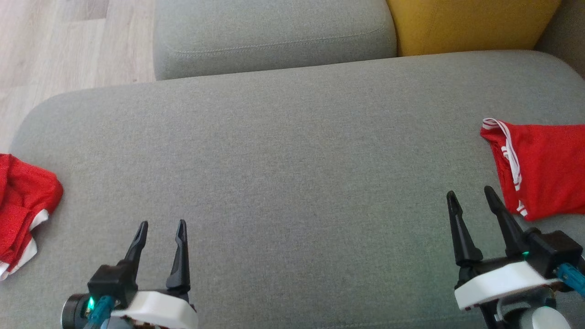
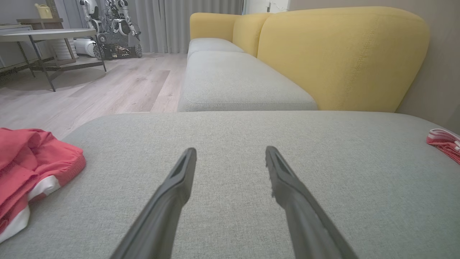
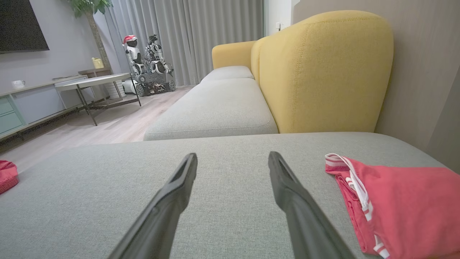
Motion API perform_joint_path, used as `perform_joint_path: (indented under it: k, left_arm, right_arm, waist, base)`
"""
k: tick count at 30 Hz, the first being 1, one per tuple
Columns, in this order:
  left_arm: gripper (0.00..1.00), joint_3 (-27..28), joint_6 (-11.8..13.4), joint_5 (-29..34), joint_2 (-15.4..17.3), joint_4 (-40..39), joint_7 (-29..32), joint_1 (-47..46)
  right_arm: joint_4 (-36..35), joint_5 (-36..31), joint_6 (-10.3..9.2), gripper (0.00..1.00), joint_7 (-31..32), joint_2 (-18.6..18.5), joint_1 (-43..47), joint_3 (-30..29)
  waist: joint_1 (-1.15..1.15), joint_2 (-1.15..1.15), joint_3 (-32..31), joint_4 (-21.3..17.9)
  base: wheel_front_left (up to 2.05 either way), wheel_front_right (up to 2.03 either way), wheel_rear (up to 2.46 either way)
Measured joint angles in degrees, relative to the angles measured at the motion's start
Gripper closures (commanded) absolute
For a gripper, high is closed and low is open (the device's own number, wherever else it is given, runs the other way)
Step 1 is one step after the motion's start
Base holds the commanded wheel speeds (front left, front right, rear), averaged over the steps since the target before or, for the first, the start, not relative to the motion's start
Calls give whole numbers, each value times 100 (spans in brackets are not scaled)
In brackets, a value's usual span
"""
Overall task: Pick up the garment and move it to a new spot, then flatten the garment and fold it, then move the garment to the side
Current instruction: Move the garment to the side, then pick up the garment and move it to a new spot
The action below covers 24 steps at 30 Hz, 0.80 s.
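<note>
left gripper point(image 1: 163, 224), 7 o'clock: two long black tapered fingers point(image 1: 179, 260); black mount block point(image 1: 112, 283); glossy white housing point(image 1: 155, 310); teal cable point(image 1: 101, 310); green lamp point(image 1: 91, 302); right gripper point(image 1: 470, 192), 4 o'clock: matching parts; grey round cap point(image 1: 546, 318)

Sofa seat cushion point(image 1: 292, 183): grey woven cloth, matt, fine-grained. Backrest point(image 3: 323, 72): yellow woven cloth, matt. Red garment point(image 1: 544, 169): thin matt cloth. Left gripper point(image 1: 163, 224) fingers point(image 1: 180, 256): dark matt plastic. Floor point(image 1: 68, 45): pale wood-grain planks.
</note>
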Motion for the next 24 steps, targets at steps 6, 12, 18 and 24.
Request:
perform_joint_path:
  k: [6,12,18,24]
  left_arm:
    - [0,-7,1,-1,10,-4,22,0]
    - [0,-11,24,-1,19,-18,58,0]
    - [0,-15,53,-1,27,-23,58,-1]
    - [0,-20,57,-2,30,-24,57,-6]
  right_arm:
    - [-24,-32,0,0,32,38,0,-36]
    - [-22,-32,0,0,32,54,0,-58]
    - [-21,-32,0,0,32,62,0,-80]
    - [-21,-37,0,0,32,68,1,-119]
  waist:
    - [0,0,-9,-1]
    - [0,0,-5,-6]
    - [0,0,19,-1]
    - [0,0,31,100]
  base:
    - [0,0,0]
    - [0,0,0]
    - [0,0,0]
    - [0,0,0]
